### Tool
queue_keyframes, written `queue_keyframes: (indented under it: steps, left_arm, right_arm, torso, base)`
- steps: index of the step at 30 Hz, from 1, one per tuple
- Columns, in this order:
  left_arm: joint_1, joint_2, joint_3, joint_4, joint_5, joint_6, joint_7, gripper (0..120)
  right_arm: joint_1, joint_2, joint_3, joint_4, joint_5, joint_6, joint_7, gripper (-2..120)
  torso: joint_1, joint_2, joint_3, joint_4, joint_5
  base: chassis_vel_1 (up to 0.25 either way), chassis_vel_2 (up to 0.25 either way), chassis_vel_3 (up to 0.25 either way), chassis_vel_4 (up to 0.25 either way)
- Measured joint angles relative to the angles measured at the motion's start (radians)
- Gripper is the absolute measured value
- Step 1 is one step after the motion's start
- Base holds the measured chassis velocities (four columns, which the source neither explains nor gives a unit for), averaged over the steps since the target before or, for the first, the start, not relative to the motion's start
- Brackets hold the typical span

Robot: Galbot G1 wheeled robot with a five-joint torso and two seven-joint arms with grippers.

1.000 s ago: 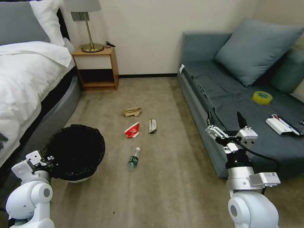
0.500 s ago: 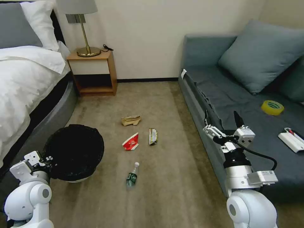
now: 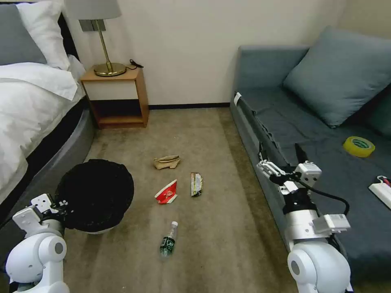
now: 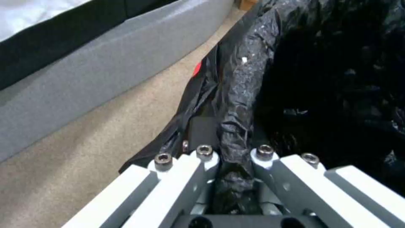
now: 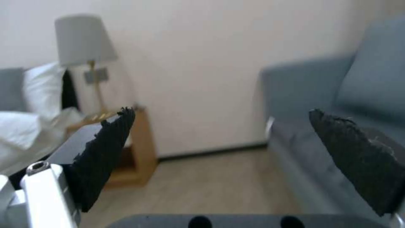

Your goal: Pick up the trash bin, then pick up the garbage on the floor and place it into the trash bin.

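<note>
I have the left gripper closed on the bag-covered rim of the small round white trash bin lined with crinkled black plastic, which sits low at my ten o'clock, close to the grey bed base; in the left wrist view the bag film is bunched between the two jaws. I judge the bin light and its wall fairly stiff, but the loose film is slick and could slide over the rim, so the pinch needs to include the hard edge, not just plastic. The right gripper hangs wide open and empty at my two o'clock, beside the front edge of the blue-grey sofa. The garbage is spread on the beige carpet ahead: the clear plastic bottle with a green label nearest at twelve o'clock, lying on its side; beyond it the red-and-white folded carton and, just beside, the dark yellowish snack wrapper; farthest, the crumpled tan paper bag. All look light. The bottle is smooth and apt to roll, so I would take it across its body; the wrapper lies flat and thin, hard to get under; carton and bag are soft and should crush into a pinch at a raised fold.
</note>
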Motion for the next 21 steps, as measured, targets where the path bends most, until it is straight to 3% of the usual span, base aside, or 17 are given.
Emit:
queue_keyframes:
  steps: [3, 7, 9, 12, 14, 16, 18, 21]
  left_arm:
    - [0.000, 0.001, 0.000, -0.004, 0.000, 0.000, 0.000, 3]
    - [-0.001, -0.003, -0.006, -0.006, 0.001, 0.000, 0.000, 3]
    - [0.000, -0.004, -0.008, -0.006, 0.001, 0.000, 0.000, 3]
    - [0.004, -0.009, -0.016, -0.006, 0.012, 0.000, 0.000, 3]
    - [0.004, -0.009, -0.017, -0.006, 0.013, 0.000, 0.000, 3]
    - [0.006, -0.015, -0.025, -0.008, 0.018, 0.000, 0.000, 3]
    - [0.006, -0.015, -0.027, -0.009, 0.018, 0.000, 0.000, 3]
    - [0.006, -0.022, -0.037, -0.016, 0.022, 0.000, 0.000, 3]
  right_arm:
    - [0.028, -0.035, -0.059, -0.007, 0.073, -0.053, 0.057, 100]
    - [0.155, -0.124, -0.238, -0.080, 0.261, -0.173, 0.204, 100]
    - [0.175, -0.133, -0.257, -0.093, 0.279, -0.182, 0.220, 100]
    - [0.346, -0.194, -0.420, -0.223, 0.404, -0.221, 0.338, 100]
    - [0.368, -0.200, -0.442, -0.243, 0.423, -0.225, 0.353, 100]
    - [0.476, -0.227, -0.576, -0.357, 0.537, -0.244, 0.431, 100]
    - [0.489, -0.229, -0.595, -0.373, 0.549, -0.245, 0.441, 100]
    - [0.602, -0.222, -0.741, -0.494, 0.650, -0.271, 0.512, 100]
  torso:
    - [0.000, 0.000, 0.000, 0.0001, 0.0001]
    - [0.000, 0.000, 0.000, 0.0000, 0.0001]
    - [0.000, 0.000, 0.000, 0.0000, 0.0001]
    - [0.000, 0.000, 0.000, 0.0003, 0.0002]
    - [0.000, 0.000, 0.000, 0.0003, 0.0001]
    - [0.000, 0.000, 0.000, 0.0002, 0.0000]
    - [0.000, 0.000, 0.000, 0.0002, 0.0000]
    - [0.000, 0.000, 0.000, 0.0003, 0.0000]
  base:
    - [0.000, 0.000, 0.000, 0.000]
    - [0.000, 0.000, 0.000, 0.000]
    - [0.000, 0.000, 0.000, 0.000]
    - [0.000, 0.000, 0.000, 0.000]
    - [0.000, 0.000, 0.000, 0.000]
    - [0.000, 0.000, 0.000, 0.000]
    - [0.000, 0.000, 0.000, 0.000]
    - [0.000, 0.000, 0.000, 0.000]
